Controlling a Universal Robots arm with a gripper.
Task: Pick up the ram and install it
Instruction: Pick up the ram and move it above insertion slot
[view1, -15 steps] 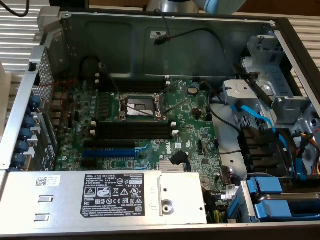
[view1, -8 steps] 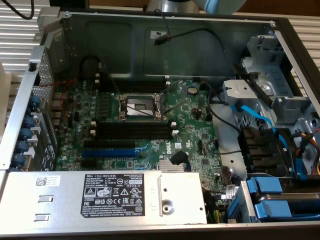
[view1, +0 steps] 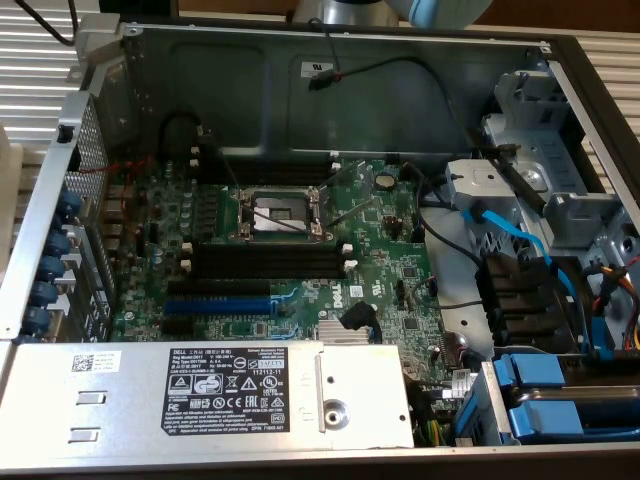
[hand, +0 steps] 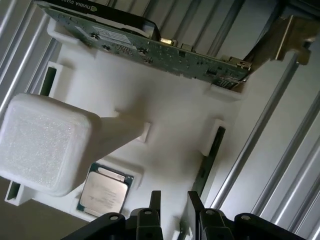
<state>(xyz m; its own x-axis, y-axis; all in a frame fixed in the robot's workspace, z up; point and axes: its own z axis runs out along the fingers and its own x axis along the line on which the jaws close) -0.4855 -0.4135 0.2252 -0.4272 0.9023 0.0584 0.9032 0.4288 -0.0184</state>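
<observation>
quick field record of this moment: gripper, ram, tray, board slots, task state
gripper: open, empty, over the white tray
ram: on edge in a tray slot, close to the gripper, not gripped
white tray: also holds a graphics card and a processor
black slots: on the motherboard, no stick in them
task state: ram not yet picked up

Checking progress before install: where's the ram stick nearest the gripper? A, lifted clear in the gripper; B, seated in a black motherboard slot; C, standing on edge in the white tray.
C: the ram stands edgewise in the white tray, beside the gripper.
</observation>
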